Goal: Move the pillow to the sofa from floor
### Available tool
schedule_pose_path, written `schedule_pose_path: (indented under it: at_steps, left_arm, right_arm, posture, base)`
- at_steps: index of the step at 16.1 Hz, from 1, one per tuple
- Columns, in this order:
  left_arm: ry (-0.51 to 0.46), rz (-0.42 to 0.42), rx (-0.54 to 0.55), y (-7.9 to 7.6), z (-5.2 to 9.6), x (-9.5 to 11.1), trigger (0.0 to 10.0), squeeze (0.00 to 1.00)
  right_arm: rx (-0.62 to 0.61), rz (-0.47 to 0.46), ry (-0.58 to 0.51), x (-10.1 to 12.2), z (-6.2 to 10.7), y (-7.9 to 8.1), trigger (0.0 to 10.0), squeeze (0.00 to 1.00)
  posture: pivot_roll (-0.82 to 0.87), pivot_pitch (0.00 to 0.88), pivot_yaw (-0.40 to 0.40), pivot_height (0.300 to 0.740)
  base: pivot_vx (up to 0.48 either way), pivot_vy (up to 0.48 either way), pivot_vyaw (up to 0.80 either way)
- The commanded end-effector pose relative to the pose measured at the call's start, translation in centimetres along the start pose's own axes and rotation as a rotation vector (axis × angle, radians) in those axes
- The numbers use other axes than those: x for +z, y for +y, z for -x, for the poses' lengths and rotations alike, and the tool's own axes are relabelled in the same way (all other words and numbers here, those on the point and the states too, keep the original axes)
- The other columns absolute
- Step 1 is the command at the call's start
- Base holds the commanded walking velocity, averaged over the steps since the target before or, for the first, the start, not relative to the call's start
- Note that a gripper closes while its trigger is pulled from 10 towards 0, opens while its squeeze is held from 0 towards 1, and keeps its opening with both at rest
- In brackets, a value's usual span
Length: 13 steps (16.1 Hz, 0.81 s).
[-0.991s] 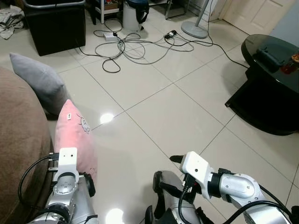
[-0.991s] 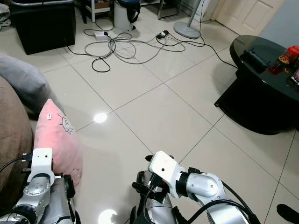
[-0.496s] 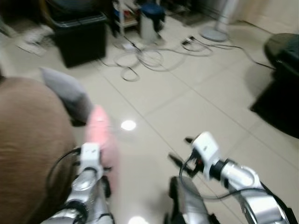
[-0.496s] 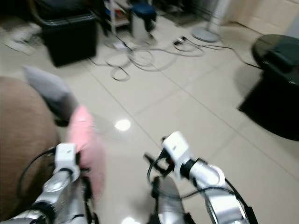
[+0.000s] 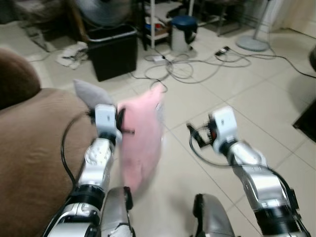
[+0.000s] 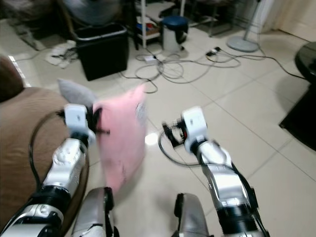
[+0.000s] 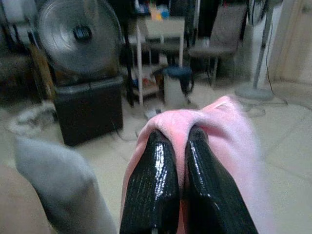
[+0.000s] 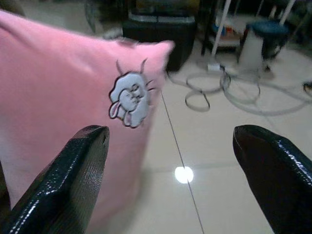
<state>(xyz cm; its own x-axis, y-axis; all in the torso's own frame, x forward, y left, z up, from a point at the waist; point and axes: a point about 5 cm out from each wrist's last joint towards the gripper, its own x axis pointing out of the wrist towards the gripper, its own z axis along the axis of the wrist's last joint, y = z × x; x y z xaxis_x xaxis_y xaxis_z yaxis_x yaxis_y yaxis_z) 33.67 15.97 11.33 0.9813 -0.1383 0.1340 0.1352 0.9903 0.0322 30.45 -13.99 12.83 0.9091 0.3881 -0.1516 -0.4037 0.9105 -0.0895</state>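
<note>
Left gripper (image 7: 178, 146) clamps the pink pillow (image 5: 140, 140), lifted off the floor just right of the brown sofa (image 5: 29, 148). Right gripper (image 8: 170, 161) gapes wide, empty, near the pillow.

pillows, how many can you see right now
2. The pink pillow hangs pinched in the left end effector, off the floor. The grey pillow leans against the brown sofa. Others may be hidden.

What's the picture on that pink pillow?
A small white cartoon bunny on the pink pillow, clearest in the right wrist view.
</note>
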Motion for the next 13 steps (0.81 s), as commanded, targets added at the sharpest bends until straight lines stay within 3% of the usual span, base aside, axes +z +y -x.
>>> schedule_pose_path:
  at_steps: [1,2,3,4,6,10,13]
  left_arm:
    - [-0.049,0.005,0.007,0.4,0.1,1.5,0.0,0.00]
    - [-0.065,-0.022,0.036,0.7,0.2,2.5,0.0,0.00]
    - [-0.077,-0.034,0.105,1.2,0.4,3.7,5.6,0.00]
    - [-0.063,-0.032,0.128,1.3,0.6,4.2,10.0,0.00]
    - [-0.005,-0.050,0.175,1.7,0.8,4.6,10.0,0.00]
    - [-0.005,-0.103,0.237,2.3,1.9,5.5,10.0,0.00]
    - [-0.027,-0.084,0.190,1.9,2.4,5.8,10.0,0.00]
  right_arm:
    - [-0.032,-0.030,-0.007,0.1,-0.1,-0.4,10.0,0.00]
    - [-0.031,-0.029,-0.025,0.5,-0.4,-0.2,10.0,0.00]
    - [-0.044,-0.004,-0.039,0.8,-0.7,0.0,10.0,0.00]
    - [-0.060,-0.031,-0.052,0.9,-0.9,-0.1,10.0,0.00]
    - [-0.103,-0.084,-0.076,1.1,-1.2,-0.4,10.0,0.00]
    - [-0.111,-0.096,-0.093,1.0,-1.1,-0.4,10.0,0.00]
    - [-0.125,-0.100,-0.109,1.2,-0.9,-0.8,10.0,0.00]
  posture:
    - [0.04,0.000,0.020,0.567]
    - [0.05,0.000,0.012,0.567]
    - [0.06,0.000,-0.001,0.567]
    - [0.06,0.000,-0.002,0.567]
    - [0.07,0.000,-0.001,0.577]
    - [0.07,0.000,0.019,0.616]
    - [0.07,0.000,0.012,0.640]
  base:
    - [0.000,0.000,0.00]
    - [0.000,0.000,0.00]
    - [0.000,0.000,0.00]
    - [0.000,0.000,0.00]
    - [0.000,0.000,0.00]
    - [0.000,0.000,0.00]
    - [0.000,0.000,0.00]
